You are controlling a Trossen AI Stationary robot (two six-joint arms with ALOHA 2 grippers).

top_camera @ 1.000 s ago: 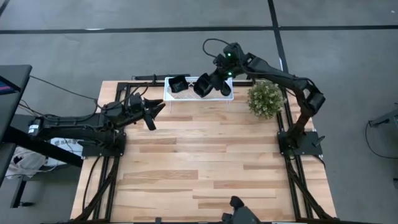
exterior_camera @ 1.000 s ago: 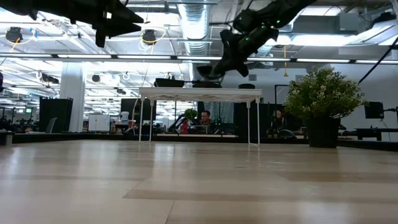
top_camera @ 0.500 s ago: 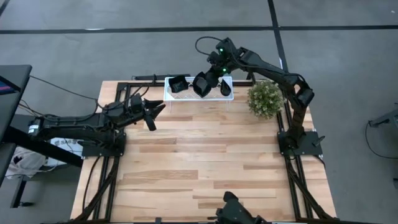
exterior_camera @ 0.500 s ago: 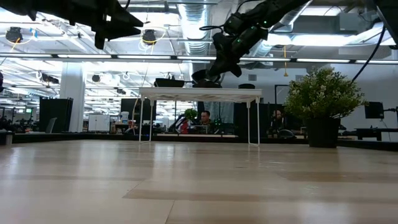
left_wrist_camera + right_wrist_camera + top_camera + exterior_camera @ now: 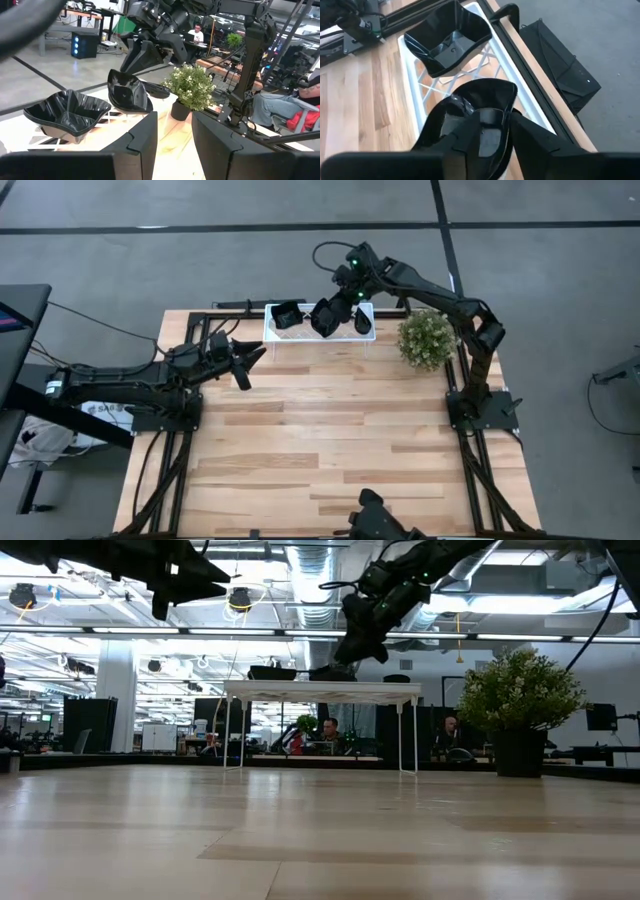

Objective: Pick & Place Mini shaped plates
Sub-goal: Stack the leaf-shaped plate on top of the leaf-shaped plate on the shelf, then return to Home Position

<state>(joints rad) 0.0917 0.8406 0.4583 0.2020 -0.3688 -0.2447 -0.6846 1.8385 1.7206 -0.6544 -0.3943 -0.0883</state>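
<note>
1. Now the risk: the glossy black curved dish (image 5: 470, 107) rests tilted on the white lattice tray (image 5: 272, 332), so it can slide off if the right gripper (image 5: 492, 131) drags its rim while leaving.
2. The right gripper's fingers straddle that rim, a little apart (whether they pinch it, I cannot tell).
3. A glossy black square dish (image 5: 447, 42) sits beside it on the tray.
4. The left gripper (image 5: 243, 361) waits over the table, open and empty.
</note>
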